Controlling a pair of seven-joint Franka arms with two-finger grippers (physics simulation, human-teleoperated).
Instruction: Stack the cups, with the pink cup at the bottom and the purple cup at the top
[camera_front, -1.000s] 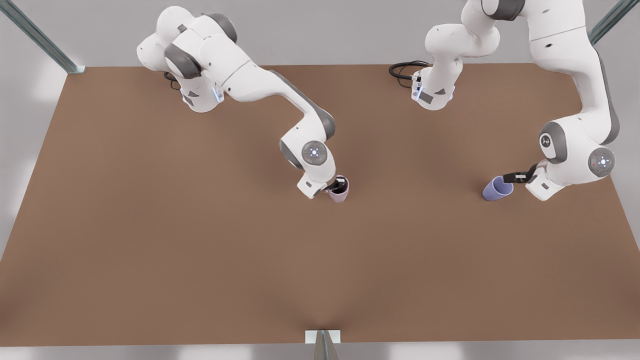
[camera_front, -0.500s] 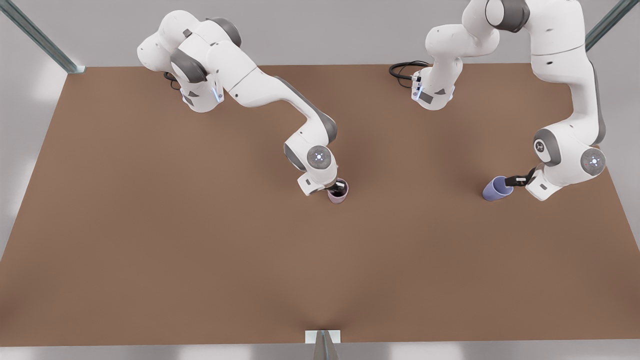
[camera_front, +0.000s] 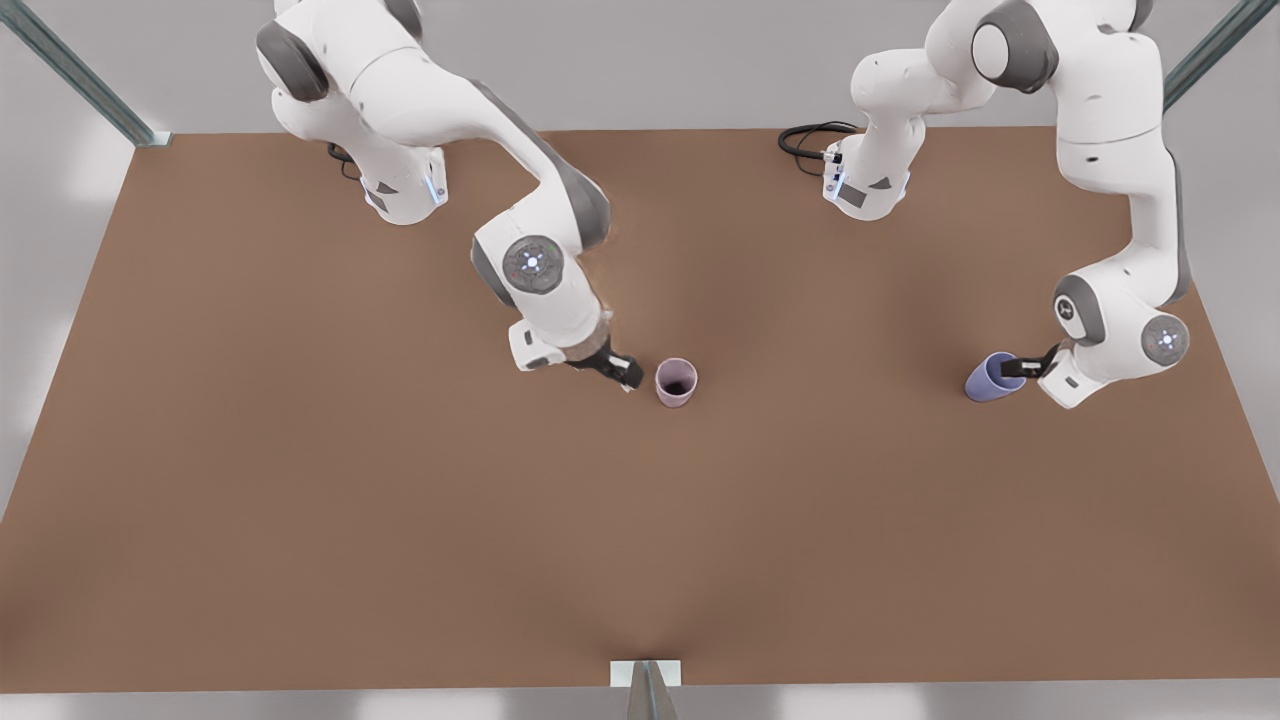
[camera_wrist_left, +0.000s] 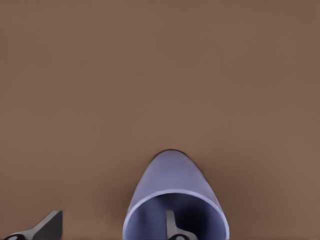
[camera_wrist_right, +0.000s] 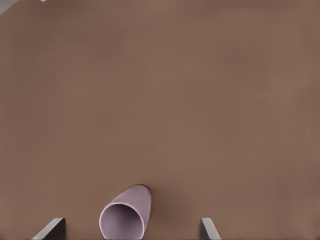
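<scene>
Left gripper (camera_front: 1012, 367) straddles the rim of the purple cup (camera_front: 990, 378), one finger (camera_wrist_left: 171, 225) inside and one outside, spread apart and not yet clamped; a rim grip suits lifting. That cup stands upright on the table (camera_front: 300, 480) at the front view's right. Right gripper (camera_front: 622, 374) hangs wide open just beside the upright pink cup (camera_front: 676, 381), leaving its mouth clear to receive.

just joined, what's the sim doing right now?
Two Franka arms are working toward stacking two cups. The left hand sits at the rim of the periwinkle blue-purple tapered tumbler, one finger inside it and one outside, not yet closed. The right hand is open beside the upright pale pink-mauve tumbler, not touching it. Both cups stand apart on the brown table; nothing is stacked.
</scene>
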